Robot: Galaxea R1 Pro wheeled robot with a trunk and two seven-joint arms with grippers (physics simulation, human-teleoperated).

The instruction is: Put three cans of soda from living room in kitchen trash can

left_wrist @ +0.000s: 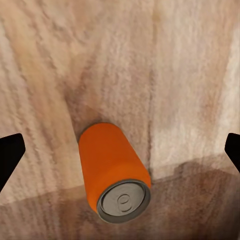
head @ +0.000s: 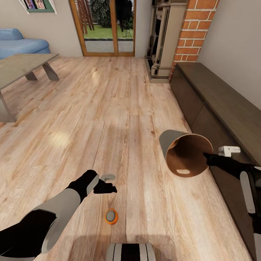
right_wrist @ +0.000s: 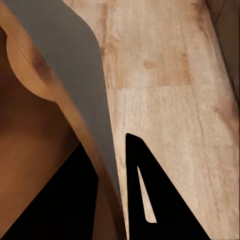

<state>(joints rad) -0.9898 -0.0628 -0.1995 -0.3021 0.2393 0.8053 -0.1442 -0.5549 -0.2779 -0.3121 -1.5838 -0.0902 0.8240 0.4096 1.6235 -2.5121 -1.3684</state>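
The wood floor [head: 119,105] carries everything and lies open across its middle, bounded on the robot's left by a low table [head: 21,65] in front of a blue sofa [head: 18,43], and on its right by a long dark cabinet [head: 221,105] that runs along the wall to a brick fireplace [head: 195,29]. The bin [head: 186,154] is held off the floor beside the near end of that cabinet, tipped on its side with its long axis near level and its open mouth turned toward the robot; its brown inside holds nothing that shows. The right gripper [right_wrist: 112,200] is clamped on the bin's rim, one finger inside the wall and one outside. An orange can [head: 111,216] stands upright on the floor close in front of the robot's base, silver top up, long axis vertical. The left gripper [head: 105,188] hovers just beyond that can, without touching it, fingers [left_wrist: 10,150] spread wide. The silver-grey piece that [head: 108,177] shows just past the left gripper is part of the gripper itself.
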